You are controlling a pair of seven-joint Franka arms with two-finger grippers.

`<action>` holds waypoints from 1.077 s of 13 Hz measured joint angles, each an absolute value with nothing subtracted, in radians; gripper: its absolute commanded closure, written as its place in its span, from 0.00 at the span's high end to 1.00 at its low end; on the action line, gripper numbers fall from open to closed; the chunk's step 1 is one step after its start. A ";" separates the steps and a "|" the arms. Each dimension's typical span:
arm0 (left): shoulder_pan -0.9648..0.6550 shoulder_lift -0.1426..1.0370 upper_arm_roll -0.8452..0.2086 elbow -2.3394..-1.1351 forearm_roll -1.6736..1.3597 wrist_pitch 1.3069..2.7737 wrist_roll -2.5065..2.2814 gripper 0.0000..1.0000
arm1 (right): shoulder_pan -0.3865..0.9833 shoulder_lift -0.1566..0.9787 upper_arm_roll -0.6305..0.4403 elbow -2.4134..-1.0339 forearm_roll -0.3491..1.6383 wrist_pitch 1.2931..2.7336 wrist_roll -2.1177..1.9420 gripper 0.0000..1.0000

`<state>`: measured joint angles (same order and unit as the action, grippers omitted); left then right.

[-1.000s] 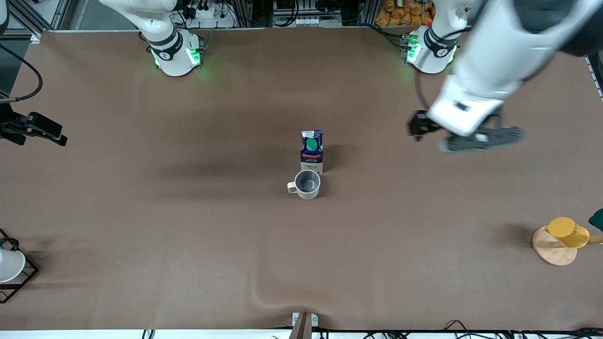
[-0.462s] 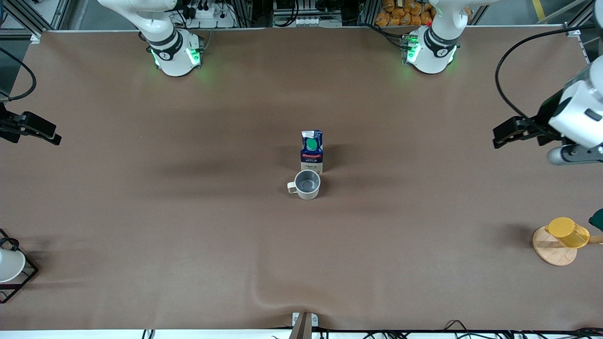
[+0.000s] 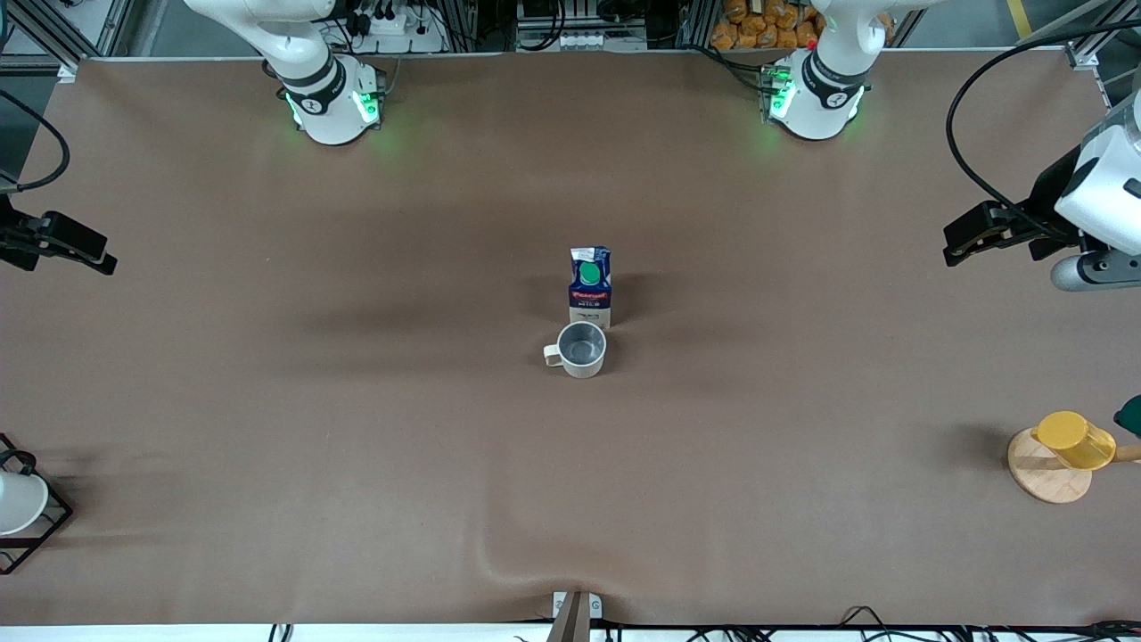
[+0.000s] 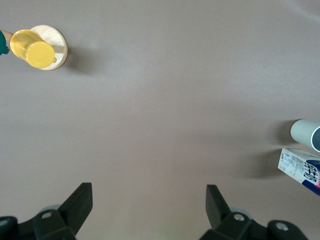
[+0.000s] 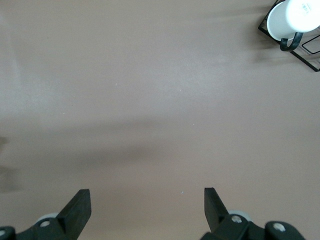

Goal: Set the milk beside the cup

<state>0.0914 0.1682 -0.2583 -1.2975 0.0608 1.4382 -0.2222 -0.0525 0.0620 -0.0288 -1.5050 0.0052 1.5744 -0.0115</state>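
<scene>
Where the brown table (image 3: 357, 499) ran along the bottom of the front frame, a ripple in its cover showed at lower centre. At the lower left edge of the frame sat a black wire rack (image 3: 40, 526) holding a white cup (image 3: 18, 501). At the lower right, a yellow cup (image 3: 1074, 439) hung on a wooden mug stand with a round base.

Near the middle of the frame stood the cup (image 3: 579, 349), a beige mug with a grey inside and its small handle turned toward the right arm's end of the table. Just above it in the frame, and so farther from the front camera, the milk (image 3: 589, 287) stood upright beside the cup, close to it or touching; which of the two could not be told. Neither gripper touched either one.

At mid height, on the left edge of the frame, the right gripper (image 3: 76, 248) hung over bare table at the right arm's end, its fingers (image 5: 75, 210) spread wide with nothing between them. At the right edge, the left gripper (image 3: 976, 236) hung over bare table at the left arm's end, its fingers (image 4: 77, 202) likewise spread and empty.

Along the top of the frame stood the two arm bases, each lit green.
</scene>
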 measured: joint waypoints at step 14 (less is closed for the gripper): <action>-0.042 -0.065 -0.047 -1.597 0.061 1.576 -0.146 1.00 | -0.052 0.062 -0.038 -1.505 0.005 1.569 -0.011 1.00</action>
